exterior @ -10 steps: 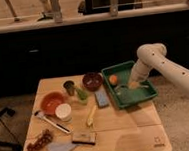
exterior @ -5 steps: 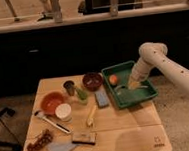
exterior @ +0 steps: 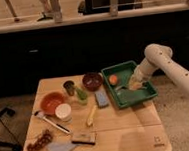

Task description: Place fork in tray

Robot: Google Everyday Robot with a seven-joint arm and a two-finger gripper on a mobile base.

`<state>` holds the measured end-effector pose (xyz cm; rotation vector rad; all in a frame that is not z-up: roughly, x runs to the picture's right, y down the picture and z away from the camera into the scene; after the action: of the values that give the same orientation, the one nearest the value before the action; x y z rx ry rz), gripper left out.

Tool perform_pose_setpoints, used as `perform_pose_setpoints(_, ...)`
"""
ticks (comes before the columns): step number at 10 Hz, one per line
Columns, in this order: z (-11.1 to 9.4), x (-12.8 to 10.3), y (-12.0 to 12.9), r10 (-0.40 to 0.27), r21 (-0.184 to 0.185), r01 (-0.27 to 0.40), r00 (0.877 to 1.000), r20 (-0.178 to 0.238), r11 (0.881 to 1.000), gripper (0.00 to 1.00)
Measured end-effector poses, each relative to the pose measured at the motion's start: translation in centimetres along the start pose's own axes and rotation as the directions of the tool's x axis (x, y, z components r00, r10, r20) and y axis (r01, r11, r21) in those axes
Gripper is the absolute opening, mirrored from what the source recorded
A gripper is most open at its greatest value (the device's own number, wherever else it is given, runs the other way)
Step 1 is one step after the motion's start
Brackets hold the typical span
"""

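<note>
Over the last second the arm's elbow has drifted a little to the right, while the pincer (exterior: 133, 83) has stayed above the tray (exterior: 146, 95), over its right half. Nothing else on the surface (exterior: 123, 132) has moved.

Whether the pincer is open, closed or gripping something cannot be told from this view. A thin pale streak shows against the tray floor just left of the pincer; this is most likely the fork (exterior: 121, 89), though it is too faint to say whether it is lying free or is held at one end. An orange ball (exterior: 113, 79) sits in the far left part of the tray, apart from the streak.

With the pincer held over the tray and the arm barely shifting, the task looks to be at its last step: the fork is inside the rim, either just let go or about to be. What remains, by this reading, is a clean release and a lift straight up, keeping clear of the near right rim and not dragging the fork back out.

Left of the tray stand a brown bowl (exterior: 92, 80), a red bowl (exterior: 51, 101) and a blue sponge (exterior: 101, 98), all untouched.
</note>
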<state>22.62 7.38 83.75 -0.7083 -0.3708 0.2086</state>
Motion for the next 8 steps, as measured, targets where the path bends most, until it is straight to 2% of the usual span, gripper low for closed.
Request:
perform_pose_setpoints(4, 0.6, 0.5, 0.0, 0.001, -0.005, -0.001, 1.000, 0.012, 1.000, 0.02)
perform_pose_setpoints(6, 0.8, 0.5, -0.2, 0.006, -0.012, -0.006, 0.999, 0.039, 1.000, 0.02)
perform_pose_setpoints(7, 0.8, 0.6, -0.2, 0.012, -0.016, -0.011, 0.999, 0.049, 1.000, 0.04)
perform_pose_setpoints(8, 0.8, 1.0, -0.1, 0.022, -0.023, -0.021, 0.998, 0.061, 1.000, 0.13)
